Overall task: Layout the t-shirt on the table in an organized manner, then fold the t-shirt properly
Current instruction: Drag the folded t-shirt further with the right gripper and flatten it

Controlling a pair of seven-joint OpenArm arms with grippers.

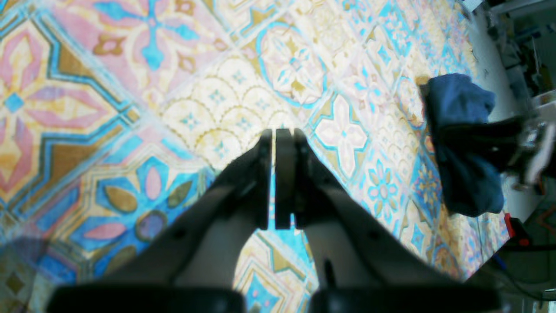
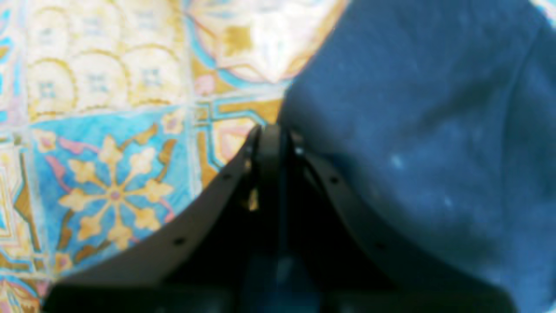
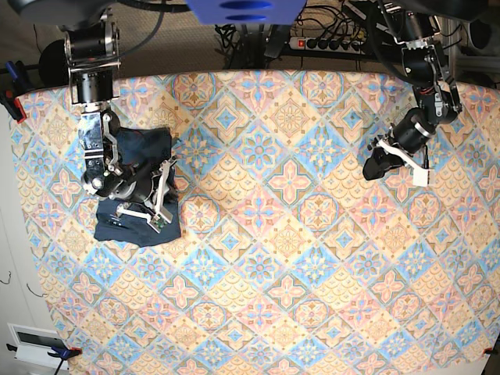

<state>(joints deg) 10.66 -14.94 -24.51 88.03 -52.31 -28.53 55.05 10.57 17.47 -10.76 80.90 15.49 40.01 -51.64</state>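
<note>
The dark blue t-shirt (image 3: 148, 148) lies in a compact folded bundle near the far left of the patterned table (image 3: 266, 234). My right gripper (image 3: 166, 176) lies low across it, pointing toward its right edge. In the right wrist view the shirt (image 2: 412, 130) fills the right side. Its edge runs straight into my shut right gripper (image 2: 271, 130), over the tablecloth (image 2: 108, 152). My left gripper (image 1: 273, 132) is shut and empty above bare table (image 1: 217, 100). In the base view the left gripper (image 3: 371, 170) hovers at the far right. The left wrist view shows the shirt (image 1: 460, 108) far off with the other arm on it.
A power strip (image 3: 336, 43) and cables sit beyond the table's back edge. A clamp (image 3: 9, 101) grips the left corner, and a red clamp (image 1: 512, 226) marks the table edge close to the shirt. A white box (image 3: 35, 340) sits on the floor at lower left.
</note>
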